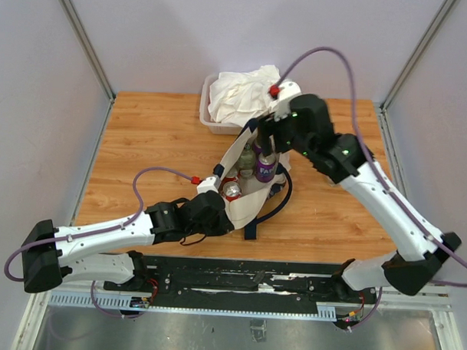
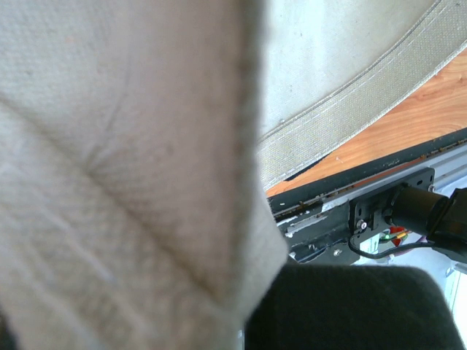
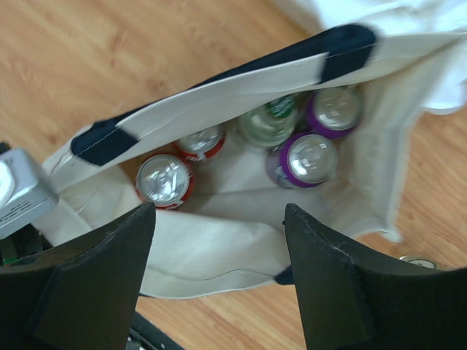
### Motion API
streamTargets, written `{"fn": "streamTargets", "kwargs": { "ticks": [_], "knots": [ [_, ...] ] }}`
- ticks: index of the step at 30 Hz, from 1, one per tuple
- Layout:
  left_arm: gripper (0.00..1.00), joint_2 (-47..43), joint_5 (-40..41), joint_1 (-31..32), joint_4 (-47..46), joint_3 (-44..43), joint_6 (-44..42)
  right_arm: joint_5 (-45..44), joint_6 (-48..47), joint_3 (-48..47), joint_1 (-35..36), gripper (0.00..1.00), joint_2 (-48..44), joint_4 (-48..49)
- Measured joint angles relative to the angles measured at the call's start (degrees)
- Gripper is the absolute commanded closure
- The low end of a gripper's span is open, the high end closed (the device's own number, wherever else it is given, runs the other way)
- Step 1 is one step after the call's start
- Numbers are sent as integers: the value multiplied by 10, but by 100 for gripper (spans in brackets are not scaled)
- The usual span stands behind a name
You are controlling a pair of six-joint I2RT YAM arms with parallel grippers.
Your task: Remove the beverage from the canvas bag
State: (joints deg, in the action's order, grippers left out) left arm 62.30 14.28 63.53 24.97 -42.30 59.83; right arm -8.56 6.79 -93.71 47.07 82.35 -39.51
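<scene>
The cream canvas bag (image 1: 244,202) with navy straps stands open at mid-table. In the right wrist view the bag (image 3: 219,233) holds two red cans (image 3: 164,180), two purple cans (image 3: 310,159) and a green-capped bottle (image 3: 266,124), all upright. My right gripper (image 1: 267,138) hovers above the bag's mouth, open and empty, with its jaws spread wide (image 3: 219,226). My left gripper (image 1: 221,213) is at the bag's near left edge. In the left wrist view the canvas (image 2: 124,168) fills the frame and lies against one dark finger (image 2: 350,306), pinched there.
A clear tub of white cloth (image 1: 240,98) stands just behind the bag. A navy strap loop (image 1: 282,200) lies on the wood right of the bag. A round metal rim (image 3: 417,260) shows on the table beside the bag. Metal frame posts and walls enclose the table.
</scene>
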Motion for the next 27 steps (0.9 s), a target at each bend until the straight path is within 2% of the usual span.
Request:
{"fn": "streamTargets", "kwargs": {
  "ticks": [5,10,17,27],
  "knots": [
    [100,0,0,0,0,0,1,-12,-3,7,75,18,50,-36],
    [100,-3,0,0,-1,4,5,-17,15,41,89,6,53,-39],
    [100,-12,1,0,-5,11,11,-14,48,102,89,4,58,-24],
    [99,-17,4,-1,4,18,38,21,77,108,87,3,110,18]
  ]
}}
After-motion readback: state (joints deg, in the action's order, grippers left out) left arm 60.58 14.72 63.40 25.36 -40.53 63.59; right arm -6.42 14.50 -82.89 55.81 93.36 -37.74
